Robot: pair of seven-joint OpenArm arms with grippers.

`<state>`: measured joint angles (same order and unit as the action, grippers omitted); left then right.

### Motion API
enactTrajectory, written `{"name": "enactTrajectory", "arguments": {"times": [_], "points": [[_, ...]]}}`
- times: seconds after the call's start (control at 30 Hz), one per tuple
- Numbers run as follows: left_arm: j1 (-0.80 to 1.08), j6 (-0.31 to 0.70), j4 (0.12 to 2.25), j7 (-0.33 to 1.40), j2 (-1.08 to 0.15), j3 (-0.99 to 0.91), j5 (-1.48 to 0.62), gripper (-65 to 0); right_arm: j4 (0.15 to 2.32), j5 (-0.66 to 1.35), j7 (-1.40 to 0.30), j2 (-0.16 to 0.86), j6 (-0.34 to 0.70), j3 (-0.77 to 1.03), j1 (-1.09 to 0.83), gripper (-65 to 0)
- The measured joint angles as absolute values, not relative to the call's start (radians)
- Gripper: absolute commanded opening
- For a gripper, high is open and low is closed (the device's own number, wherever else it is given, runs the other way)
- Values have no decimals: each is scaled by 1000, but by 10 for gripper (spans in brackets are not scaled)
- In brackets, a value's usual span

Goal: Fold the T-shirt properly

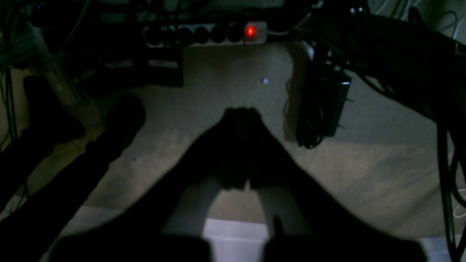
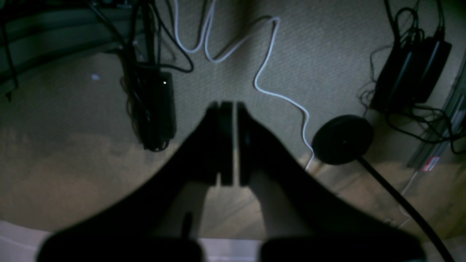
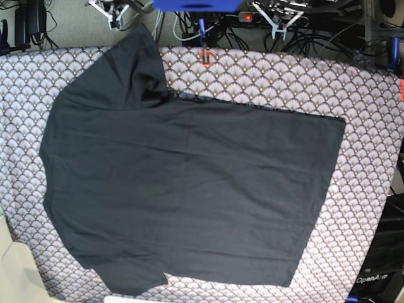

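Base view: T-shirt point(image 3: 189, 189) lies flat, unfolded, on patterned table cover point(image 3: 372, 189); folding not yet started. Left gripper point(image 1: 242, 120) and right gripper point(image 2: 228, 109) both clenched, empty, hanging over carpet floor, off table. Next move needs arms over cloth, jaws apart, grasp at edge. Wrist views dark; arms hardly visible in base view.

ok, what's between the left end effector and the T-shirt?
Base view: a bare strip of scallop-patterned table cover separates the left end effector from the T-shirt.
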<state>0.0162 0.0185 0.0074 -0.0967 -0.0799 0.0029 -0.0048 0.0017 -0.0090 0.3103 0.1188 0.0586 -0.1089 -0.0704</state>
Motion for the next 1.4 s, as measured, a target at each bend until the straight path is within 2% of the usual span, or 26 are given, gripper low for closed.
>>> {"name": "enactTrajectory", "arguments": {"times": [0.87, 1.07, 1.23, 1.4], "points": [[19, 19, 7, -101, -80, 4, -5, -650, 2, -9, 327, 119, 59, -107, -75, -650], [152, 27, 12, -286, -83, 8, -1, -650, 8, -2, 554, 150, 67, -107, -206, -650], [333, 178, -2, -478, -86, 2, -4, -650, -2, 6, 772, 189, 66, -80, -379, -650], [406, 210, 8, -766, -84, 1, -114, -650, 7, -3, 1040, 201, 66, 7, -476, -650]]}}
